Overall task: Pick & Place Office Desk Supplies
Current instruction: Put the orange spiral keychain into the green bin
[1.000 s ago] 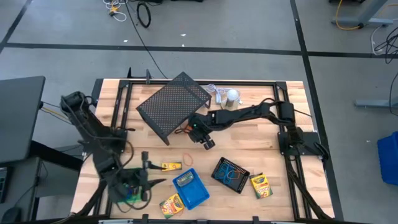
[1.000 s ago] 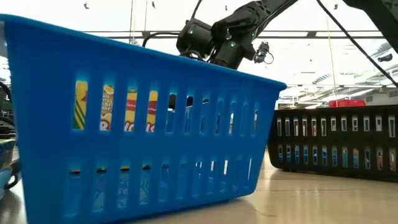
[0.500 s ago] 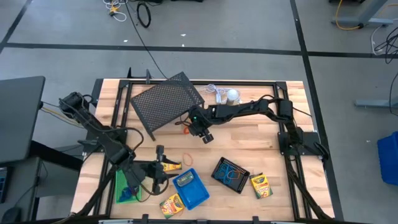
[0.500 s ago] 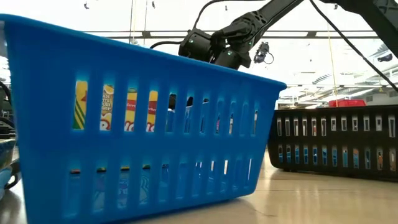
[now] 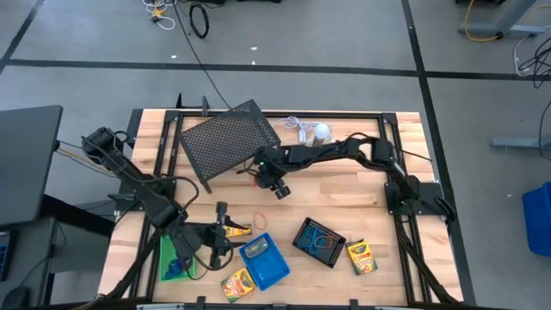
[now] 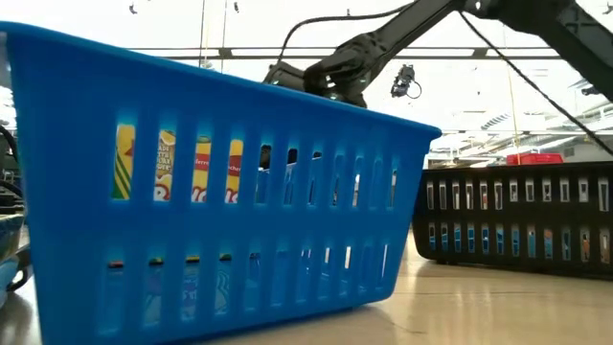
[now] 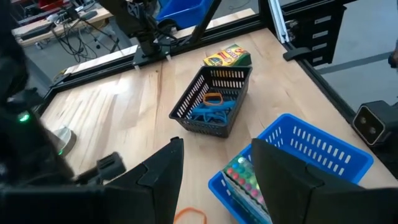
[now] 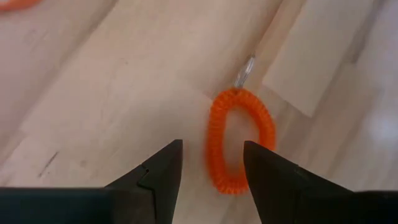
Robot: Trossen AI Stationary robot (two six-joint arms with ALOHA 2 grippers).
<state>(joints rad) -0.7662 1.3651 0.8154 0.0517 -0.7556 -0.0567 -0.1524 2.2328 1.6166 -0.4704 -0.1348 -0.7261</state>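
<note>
An orange coiled loop point(image 8: 265, 124) with a small metal ring lies flat on the wood beside the large black mesh rack point(image 5: 231, 142). My right gripper point(image 8: 211, 149) hovers open just over it, pointing steeply down, one finger on either side of the loop's near end. My left gripper point(image 7: 217, 158) hangs open and holds nothing, above the table near a crayon box point(image 5: 237, 230) and a thin orange loop point(image 5: 261, 221). The blue tray point(image 5: 269, 269) holds a crayon box. The black mesh tray point(image 7: 214, 102) holds blue and orange loops. A green tray point(image 5: 175, 258) sits at the near left.
Further crayon boxes lie at the near edge point(image 5: 237, 282) and beside the mesh tray point(image 5: 360, 256). A silver dome with a white cord point(image 5: 320, 132) sits at the far edge. Bare wood lies between the rack and the trays. In the low view the blue tray point(image 6: 220, 192) fills the foreground.
My left gripper has swung from over the green tray toward the table's right, stopping beside the crayon box. My right gripper has moved toward the table's left and down, toward the orange coiled loop. The black mesh rack has shifted slightly toward the table's left.
</note>
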